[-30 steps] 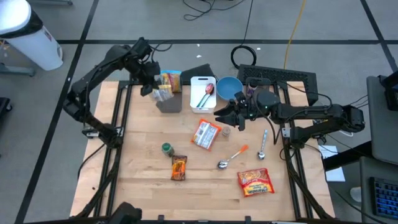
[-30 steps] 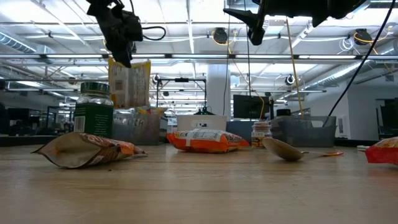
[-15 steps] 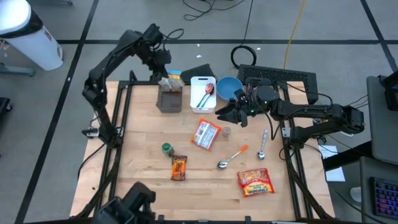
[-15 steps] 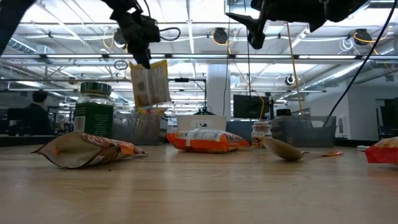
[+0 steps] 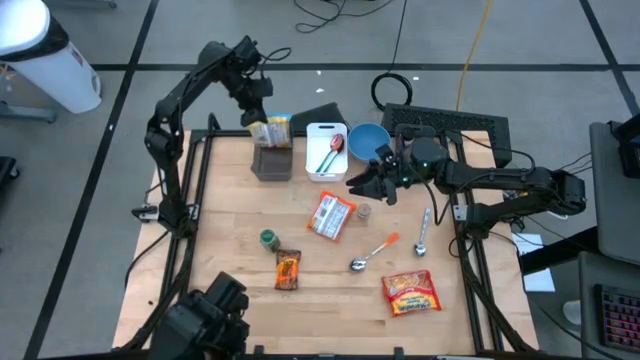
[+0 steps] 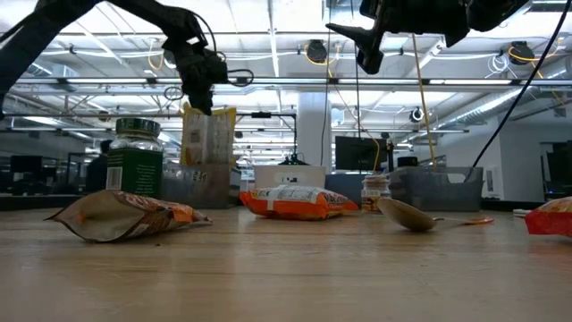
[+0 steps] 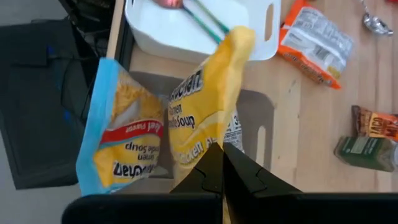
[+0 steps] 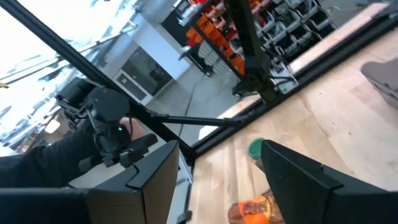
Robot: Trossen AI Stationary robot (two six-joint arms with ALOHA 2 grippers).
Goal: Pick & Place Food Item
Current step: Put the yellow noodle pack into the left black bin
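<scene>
On the worktop [image 5: 230, 240] there are five food packets: two soup packets [image 5: 270, 130] at 11 o'clock, one orange-and-white packet [image 5: 331, 215] at the centre, one brown packet [image 5: 288, 269] at 7 o'clock and one red packet [image 5: 411, 293] at 5 o'clock. Two jars stand there, a green one [image 5: 268, 239] and a small one [image 5: 364, 212]. There are two loose spoons [image 5: 372, 252] [image 5: 423, 232], two grey bins [image 5: 271, 160], one white tray [image 5: 327, 152] and one blue bowl [image 5: 367, 141].

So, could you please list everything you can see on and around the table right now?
soup packets: 2, one yellow, held over grey bin, one blue-edged, in the bin
white tray: 1, back centre
blue bowl: 1, beside tray
orange noodle pack: 1, centre
small jar: 1, beside it
green jar: 1, front left
brown snack bag: 1, by green jar
spoons: 2, right
red packet: 1, front right
keyboard: 1, black, right of table
left hand: shut on soup packet
right hand: open, above centre
</scene>
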